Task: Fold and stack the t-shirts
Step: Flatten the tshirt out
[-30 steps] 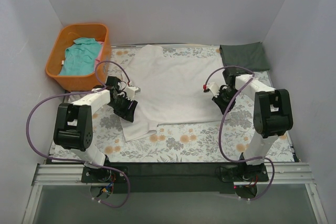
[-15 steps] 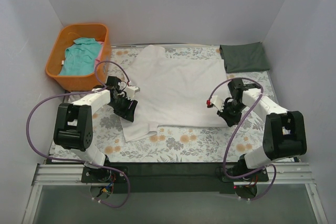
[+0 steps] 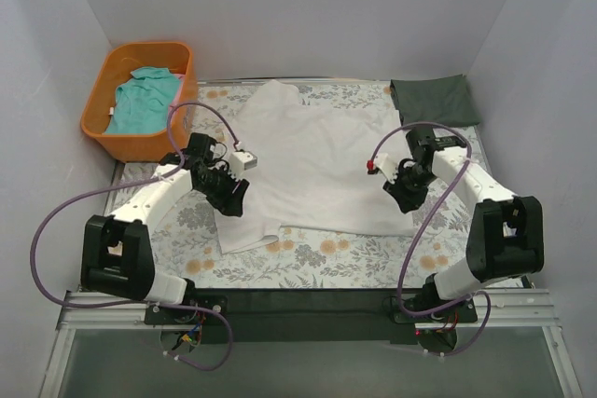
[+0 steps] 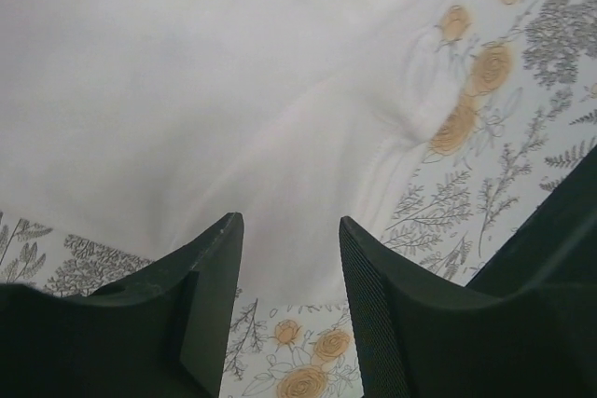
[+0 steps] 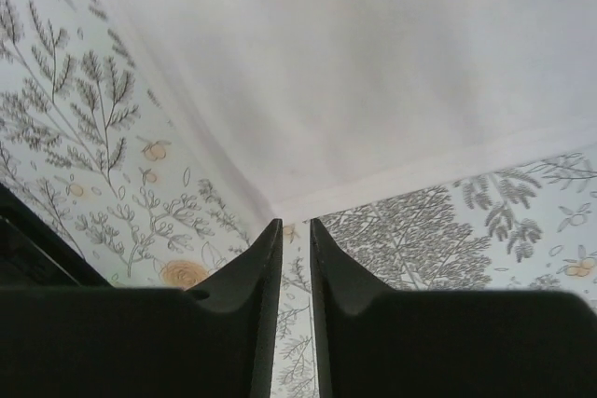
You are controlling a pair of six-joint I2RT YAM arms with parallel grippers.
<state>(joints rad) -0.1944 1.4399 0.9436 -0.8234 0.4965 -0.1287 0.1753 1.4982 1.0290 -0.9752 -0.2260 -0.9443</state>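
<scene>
From above, we saw the white t-shirt (image 3: 317,160) spread open and unfolded across the middle of the floral table covering (image 3: 373,253), with the dark grey-green t-shirt (image 3: 434,100) lying folded at the far right corner and the teal t-shirt (image 3: 142,100) heaped in the orange basket (image 3: 93,104) at the far left. The left gripper (image 3: 230,195) hung over the white shirt's near left side, by the sleeve, and the right gripper (image 3: 403,195) over its near right corner. In the left wrist view, the left fingers (image 4: 210,267) stood wide apart with nothing between them, pale cloth below and the patterned covering showing to the right. In the right wrist view, the right fingers (image 5: 266,267) were drawn to a thin slit, also holding nothing, with the shirt's hemmed corner just beyond their tips. We judged the fold not yet begun, and the risks lay in the pickup. Jaws that narrow could slide over the hem and push the corner into a wrinkle. The left jaws could pinch the table covering along with the shirt, or take only one layer of cloth. Either slip would make the two sides rise unevenly and the fold land crooked.
</scene>
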